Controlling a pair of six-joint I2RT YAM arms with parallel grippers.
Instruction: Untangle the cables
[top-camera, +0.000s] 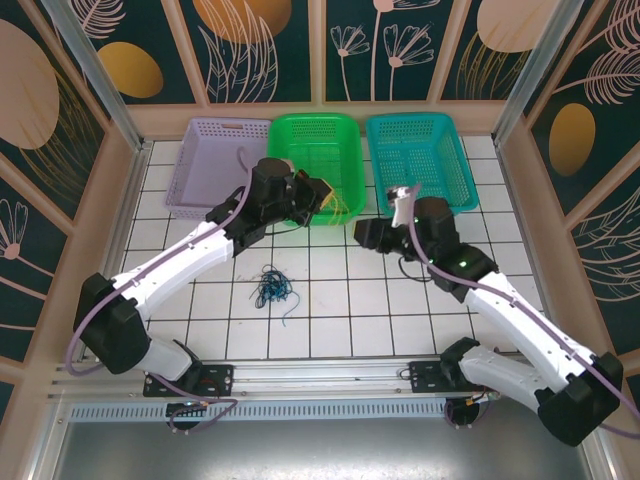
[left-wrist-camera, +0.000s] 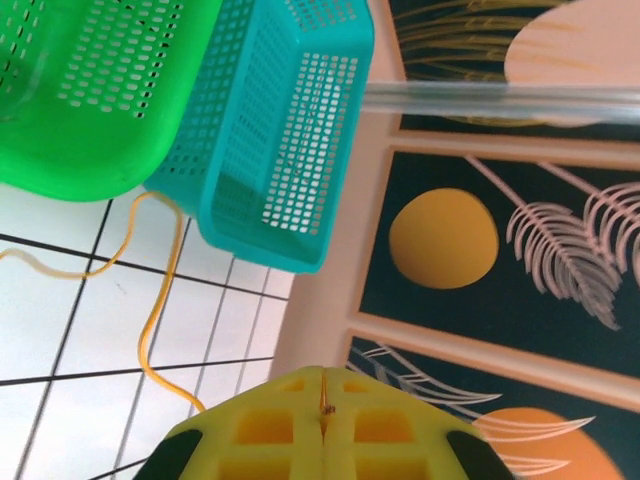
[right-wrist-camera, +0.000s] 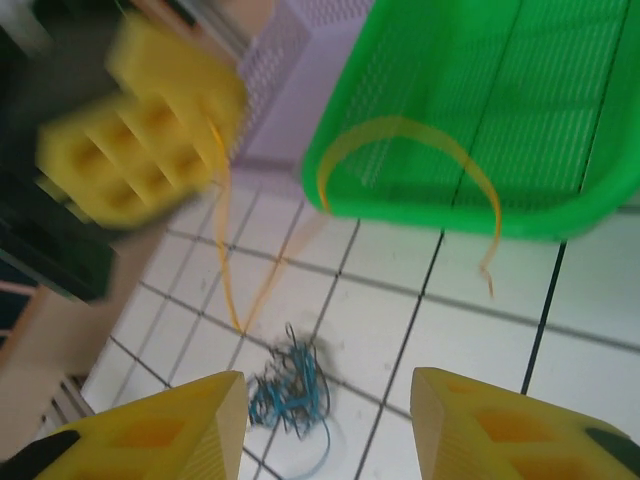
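A tangle of dark blue, green and black cables (top-camera: 272, 287) lies on the white tiles between the arms; the right wrist view has it (right-wrist-camera: 290, 390) just ahead of the fingers. My left gripper (top-camera: 322, 190) hovers at the green basket's front rim, its yellow fingers (left-wrist-camera: 290, 425) pressed together on a thin yellow cable (left-wrist-camera: 155, 300) that trails down across the tiles. From the right wrist, that cable (right-wrist-camera: 400, 135) arcs in front of the green basket. My right gripper (right-wrist-camera: 325, 420) is open above the floor, right of the tangle, with nothing between its fingers.
Three baskets stand in a row at the back: purple (top-camera: 215, 165), green (top-camera: 315, 150) and teal (top-camera: 415, 150). Patterned walls close in the sides. The tiled floor around the tangle is open.
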